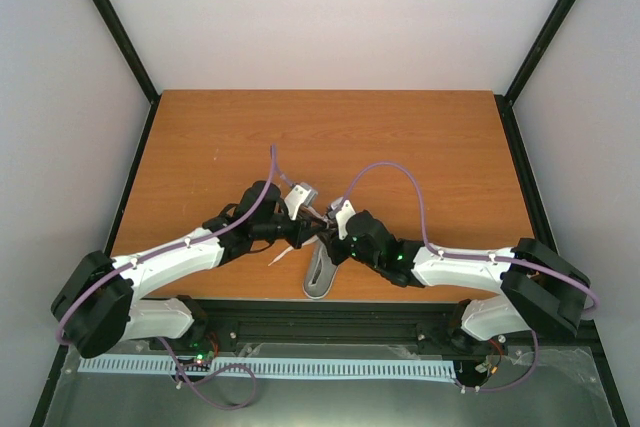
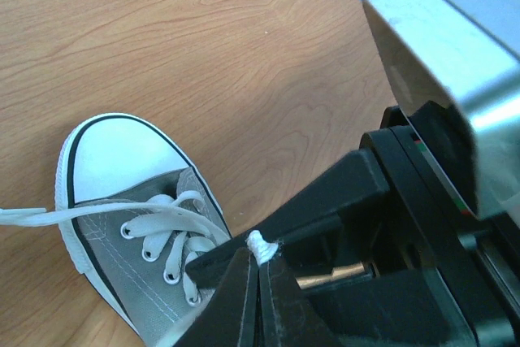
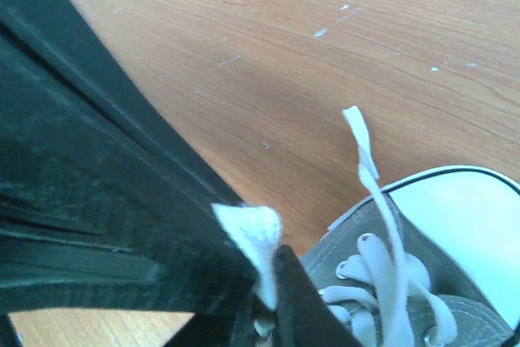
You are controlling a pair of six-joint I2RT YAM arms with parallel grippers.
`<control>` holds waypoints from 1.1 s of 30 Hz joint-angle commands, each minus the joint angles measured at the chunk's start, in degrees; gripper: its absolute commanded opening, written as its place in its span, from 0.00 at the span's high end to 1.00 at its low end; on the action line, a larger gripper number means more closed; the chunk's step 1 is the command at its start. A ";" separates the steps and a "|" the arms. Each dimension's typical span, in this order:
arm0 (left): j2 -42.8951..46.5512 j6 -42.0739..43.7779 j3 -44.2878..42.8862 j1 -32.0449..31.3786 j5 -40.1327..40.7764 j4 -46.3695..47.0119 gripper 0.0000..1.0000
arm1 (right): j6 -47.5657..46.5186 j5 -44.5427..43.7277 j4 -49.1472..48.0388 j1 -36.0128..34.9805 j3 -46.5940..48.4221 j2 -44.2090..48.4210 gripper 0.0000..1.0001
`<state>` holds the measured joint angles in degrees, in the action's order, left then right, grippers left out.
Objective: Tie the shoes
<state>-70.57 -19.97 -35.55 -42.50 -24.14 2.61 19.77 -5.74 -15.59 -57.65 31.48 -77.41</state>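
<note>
Spreading well beyond the arms toward its far and side edges, the wooden table (image 1: 400, 137) is giving open room there, while the grey sneaker (image 1: 320, 279) is sitting close to the near edge, between both arms. The left gripper (image 2: 258, 280) is clenching a white lace (image 2: 262, 243) above the shoe. The right gripper (image 3: 264, 286) is closing on the same lace end (image 3: 248, 232).

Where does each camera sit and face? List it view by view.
Top external: above and behind the bases, looking down at the table; both arms show, left gripper and right gripper over the sneaker.
Left wrist: on the left arm, facing down past its own fingers, shut on a lace.
Right wrist: on the right arm, facing down past its fingers, closing on the same lace.
Shared: both wrist views show the sneaker's toe cap.
</note>
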 commanded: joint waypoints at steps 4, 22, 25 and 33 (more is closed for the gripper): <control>1.79 -1.02 -2.16 -0.74 0.29 -1.86 0.86 | 1.98 -5.88 -1.44 -0.10 1.74 0.19 0.97; -11.73 -6.96 -11.28 7.17 19.80 -14.31 0.37 | 3.92 -4.08 -1.30 -0.10 -2.75 2.60 0.97; -17.12 -6.75 -13.70 7.17 18.68 -13.35 0.37 | 3.83 -3.76 -1.44 -0.18 -2.72 2.55 0.97; -25.33 -6.84 -17.80 7.17 17.45 -10.37 0.37 | 3.57 -3.03 -1.88 -0.18 -2.41 2.12 0.97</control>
<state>-93.41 -26.35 -49.67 -35.31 -5.80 -10.09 23.24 -8.80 -14.94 -57.63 29.12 -75.00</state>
